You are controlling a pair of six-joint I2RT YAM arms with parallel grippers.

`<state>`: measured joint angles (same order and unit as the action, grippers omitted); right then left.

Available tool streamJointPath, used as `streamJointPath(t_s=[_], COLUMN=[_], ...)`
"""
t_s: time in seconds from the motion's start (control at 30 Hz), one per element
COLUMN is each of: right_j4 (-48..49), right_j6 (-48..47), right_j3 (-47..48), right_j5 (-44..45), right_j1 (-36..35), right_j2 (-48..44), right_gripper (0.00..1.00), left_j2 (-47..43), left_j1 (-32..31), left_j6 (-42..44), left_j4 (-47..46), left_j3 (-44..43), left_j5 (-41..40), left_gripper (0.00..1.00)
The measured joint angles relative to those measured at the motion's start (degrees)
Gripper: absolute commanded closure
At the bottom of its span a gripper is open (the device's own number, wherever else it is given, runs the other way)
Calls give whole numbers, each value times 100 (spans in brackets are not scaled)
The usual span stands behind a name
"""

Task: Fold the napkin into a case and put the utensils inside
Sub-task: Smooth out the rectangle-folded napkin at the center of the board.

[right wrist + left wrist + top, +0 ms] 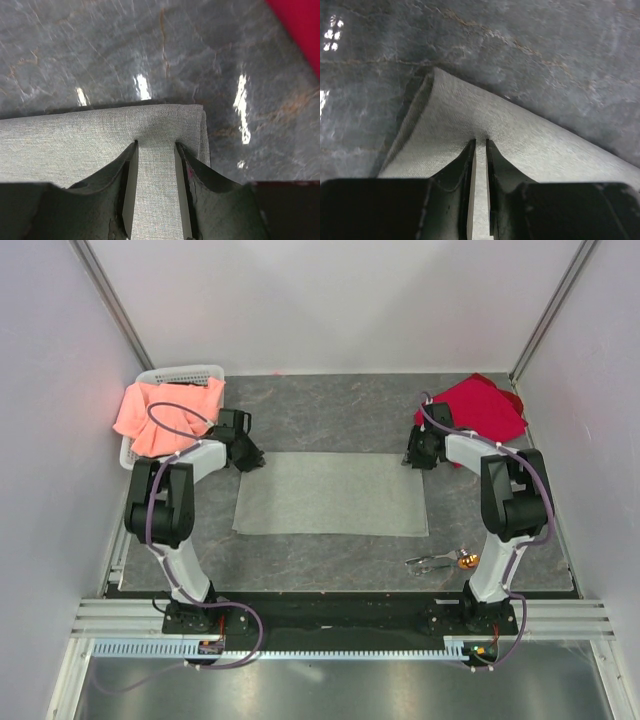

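The grey-green napkin [330, 493] lies flat as a wide rectangle in the middle of the dark mat. My left gripper [248, 458] rests on its far left corner. In the left wrist view the gripper [480, 141] has its fingertips pressed onto the napkin [460, 115], jaws a narrow slit apart, with the cloth's left edge curled up. My right gripper [415, 460] is at the far right corner. In the right wrist view it [156, 144] is open, tips on the napkin [75, 140], with flat cloth between them. The utensils [445, 561] lie near the right arm's base, their orange-brown end [468, 561] pointing right.
A salmon-orange cloth [165, 415] hangs over a white basket [180, 373] at the far left. A red cloth [485, 405] lies at the far right, just behind the right gripper, and its edge [300, 25] shows in the right wrist view. White walls close in the mat.
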<state>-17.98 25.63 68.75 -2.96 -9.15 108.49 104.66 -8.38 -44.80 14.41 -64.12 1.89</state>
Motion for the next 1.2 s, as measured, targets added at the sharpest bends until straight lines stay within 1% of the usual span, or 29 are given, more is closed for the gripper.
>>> streamJointPath(t_s=[0.1,0.23,0.33,0.43,0.53,0.57,0.63,0.67,0.77,0.87,1.0,1.2], right_j4=[66,28,-13,50,339,450,748,988,1456,1742,1895,2114], right_j6=[-151,-254,-264,-179,81,192,417,568,811,975,1060,1054], right_j3=[111,114,114,114,114,111,103,103,125,186,317,431], right_j5=[131,273,350,293,-175,-358,-660,-839,-1222,-1513,-1768,-1987], right_j1=[-4,-83,-308,-634,-881,-916,-940,-940,-951,-953,-951,-813], right_j2=[50,17,-109,-269,-284,-269,-216,-146,168,605,968,1054], right_gripper=[55,52,49,51,55,62,70,76,82,85,87,87], left_j2=[304,317,201,-63,-151,-149,-111,-55,286,721,1241,1379], left_j1=[26,44,24,-57,-269,-343,-568,-682,-944,-1051,-994,-813], left_j6=[-2,2,2,-2,-15,-28,-70,-109,-260,-398,-542,-636], left_j4=[7,-46,-170,-369,-767,-883,-1161,-1298,-1716,-1985,-2149,-2389], left_j3=[-146,-149,-24,146,170,170,170,166,50,-76,-258,-326], left_j5=[-11,105,232,496,826,907,1099,1202,1495,1668,1722,1816], left_gripper=[80,80,80,84,87,89,90,90,91,91,91,91])
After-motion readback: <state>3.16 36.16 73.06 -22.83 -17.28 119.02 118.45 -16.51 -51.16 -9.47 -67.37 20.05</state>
